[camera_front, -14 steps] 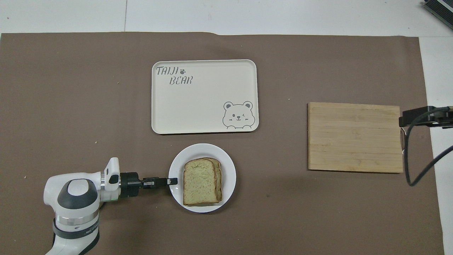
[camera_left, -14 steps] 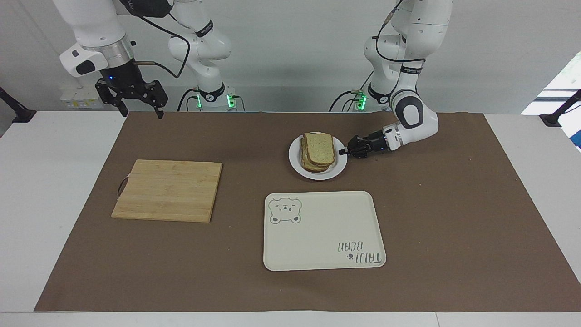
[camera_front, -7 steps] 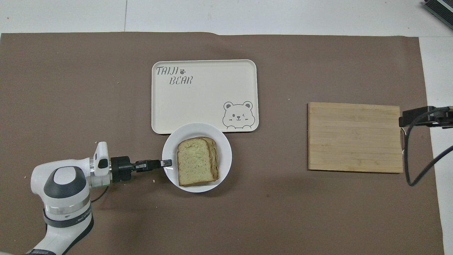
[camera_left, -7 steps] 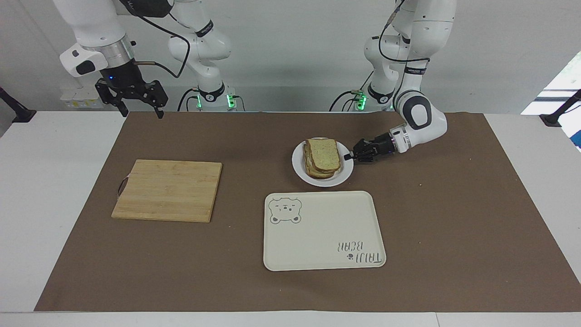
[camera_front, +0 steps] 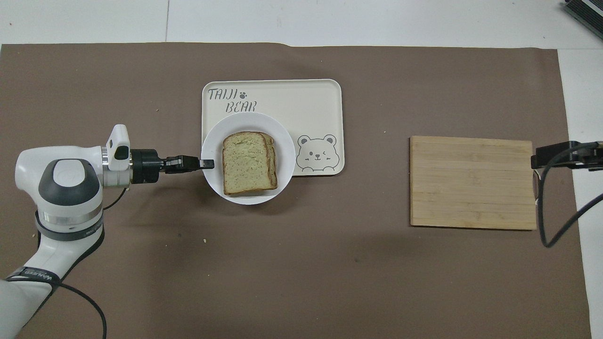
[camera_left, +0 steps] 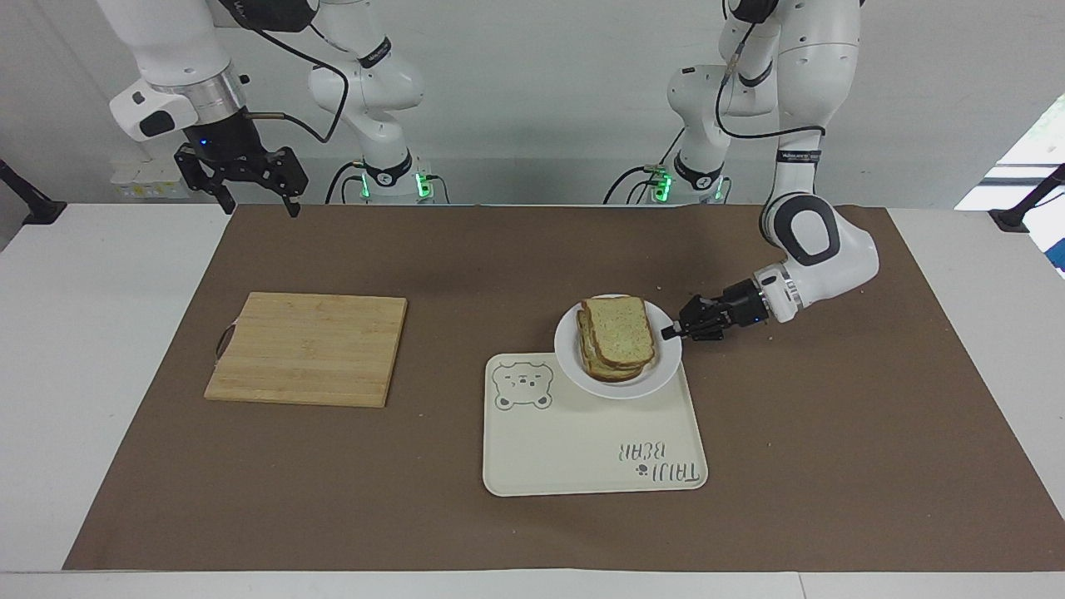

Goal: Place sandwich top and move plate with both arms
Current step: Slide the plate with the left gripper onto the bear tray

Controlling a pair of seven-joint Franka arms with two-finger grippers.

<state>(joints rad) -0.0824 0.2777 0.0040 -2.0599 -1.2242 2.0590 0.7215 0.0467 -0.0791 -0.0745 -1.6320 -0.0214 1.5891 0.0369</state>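
The left pincer (camera_left: 670, 332) pinches the rim of the plate (camera_left: 657, 376), which overlaps the tray (camera_left: 582, 466). The sandwich top (camera_left: 620, 333) already caps the stack; setting the plate down remains. The right pincer (camera_left: 254, 198) waits spread above the surface's edge.

White arms (camera_left: 819, 249), black cables
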